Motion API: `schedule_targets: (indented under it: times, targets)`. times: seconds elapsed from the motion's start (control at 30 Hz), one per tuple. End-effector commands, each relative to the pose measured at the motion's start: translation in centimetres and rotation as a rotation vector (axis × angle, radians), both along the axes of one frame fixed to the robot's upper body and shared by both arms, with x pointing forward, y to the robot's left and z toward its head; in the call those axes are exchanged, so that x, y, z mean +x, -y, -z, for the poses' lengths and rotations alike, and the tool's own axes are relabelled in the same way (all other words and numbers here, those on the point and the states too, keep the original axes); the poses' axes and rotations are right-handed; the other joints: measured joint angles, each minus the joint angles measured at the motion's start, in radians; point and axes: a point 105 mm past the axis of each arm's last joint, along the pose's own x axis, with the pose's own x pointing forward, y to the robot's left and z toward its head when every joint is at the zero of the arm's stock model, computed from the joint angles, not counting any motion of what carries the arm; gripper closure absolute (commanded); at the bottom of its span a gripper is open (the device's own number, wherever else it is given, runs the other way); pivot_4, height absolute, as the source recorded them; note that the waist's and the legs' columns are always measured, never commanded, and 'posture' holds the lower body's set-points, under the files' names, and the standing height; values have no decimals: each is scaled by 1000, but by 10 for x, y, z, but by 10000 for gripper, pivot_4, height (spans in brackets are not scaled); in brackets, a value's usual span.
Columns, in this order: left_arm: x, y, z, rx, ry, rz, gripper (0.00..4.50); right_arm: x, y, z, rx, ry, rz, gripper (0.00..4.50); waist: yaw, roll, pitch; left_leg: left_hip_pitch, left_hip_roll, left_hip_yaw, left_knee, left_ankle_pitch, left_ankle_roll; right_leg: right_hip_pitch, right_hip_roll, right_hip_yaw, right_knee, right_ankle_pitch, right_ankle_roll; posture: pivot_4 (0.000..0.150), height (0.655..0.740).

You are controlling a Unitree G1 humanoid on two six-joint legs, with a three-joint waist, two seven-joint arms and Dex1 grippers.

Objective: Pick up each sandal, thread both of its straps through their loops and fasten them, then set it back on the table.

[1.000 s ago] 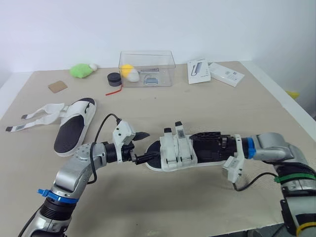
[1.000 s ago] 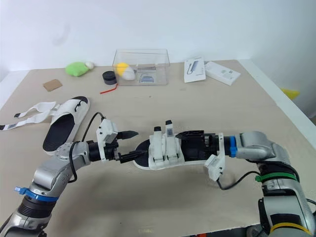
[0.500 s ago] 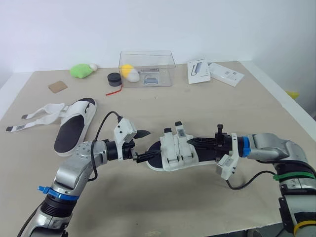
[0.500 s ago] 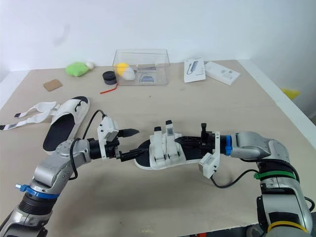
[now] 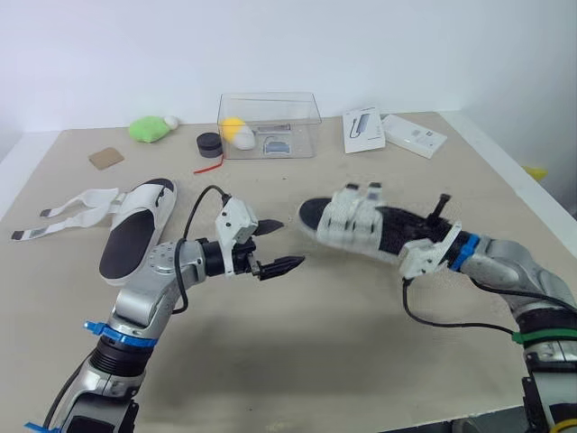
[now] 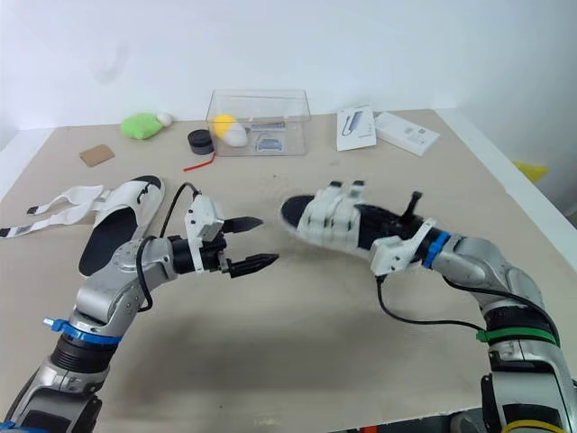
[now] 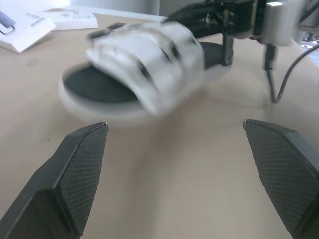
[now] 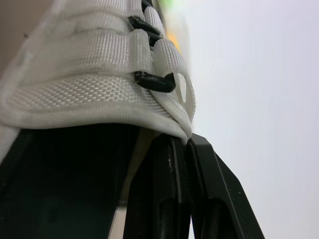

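A black-soled sandal [image 5: 361, 221] with both white straps closed over it hangs tilted above the table, right of centre. My right gripper [image 5: 386, 231] reaches in from its heel end and is shut at the edge of the straps [image 8: 114, 84], carrying the sandal. My left gripper [image 5: 290, 242] is open with nothing in it, a short way left of the sandal's toe; in the left wrist view its fingers [image 7: 75, 174] frame the sandal [image 7: 144, 59]. The second sandal [image 5: 133, 233] lies at the table's left, its white straps [image 5: 72, 203] spread loose.
Along the back stand a clear box [image 5: 268, 122], a green toy [image 5: 144, 129], a black round lid [image 5: 209, 144], a cardboard scrap [image 5: 105, 158] and two white boxes [image 5: 363, 129] [image 5: 413, 135]. The table's right edge [image 5: 532, 194] runs close to my right arm.
My right gripper closed, then swung the sandal up and to the right, off the table. My left gripper stayed open and now stands clear of the toe.
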Motion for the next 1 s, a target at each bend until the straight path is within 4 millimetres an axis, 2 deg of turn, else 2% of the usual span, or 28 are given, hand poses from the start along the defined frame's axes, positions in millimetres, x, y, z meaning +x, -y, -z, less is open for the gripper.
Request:
schedule_targets:
  times: [0.03,0.17,0.33,0.43,0.57,0.67,0.77,0.87,0.9,1.0]
  targets:
    - [4,5,-11,-30,60,-13,0,9,74,-40,130,130,454,44081,5,0,0,-1,-1,0,0,0,0,0,0,0,0,0,0,1500,7400]
    - [4,10,-11,-36,61,4,0,6,93,-29,114,89,606,44081,12,0,0,-1,-1,-1,0,0,0,-1,0,0,0,-1,1,1500,7400]
    - [6,13,-12,-42,75,4,0,8,93,-12,101,-14,649,44081,-4,2,0,-1,-2,0,0,0,0,-2,1,0,1,-1,0,1500,7400]
    - [6,13,-14,-45,80,4,0,9,92,-8,137,-57,647,44081,-4,2,0,0,-2,0,0,0,0,-2,2,1,1,0,1,1500,7400]
    - [2,11,-12,-45,74,14,0,8,89,3,211,-200,607,30166,-3,2,0,0,-2,0,0,1,-1,-1,2,1,1,0,2,1500,7400]
    - [0,10,-11,-42,69,20,0,2,89,-1,273,-334,543,15448,-3,2,0,0,-2,0,0,1,-1,-1,1,1,1,1,3,1500,7400]
    - [0,7,-12,-39,74,15,0,-7,96,-13,319,-443,492,294,-2,2,0,-1,-2,0,0,0,0,-1,0,1,1,1,3,1500,7400]
    - [3,-5,-15,-31,85,-28,0,-20,110,-31,392,-549,473,294,-2,2,0,-1,-2,-1,1,0,0,0,0,0,1,1,3,1500,7400]
    - [6,-15,-15,-19,90,-62,0,-26,112,-40,459,-615,446,294,-2,2,0,0,-2,-1,1,0,0,0,0,0,1,1,3,1500,7400]
    - [10,-41,-16,27,112,-153,0,-45,90,-61,672,-860,255,294,-6,2,0,0,-1,0,1,0,0,0,2,0,1,1,3,1500,7400]
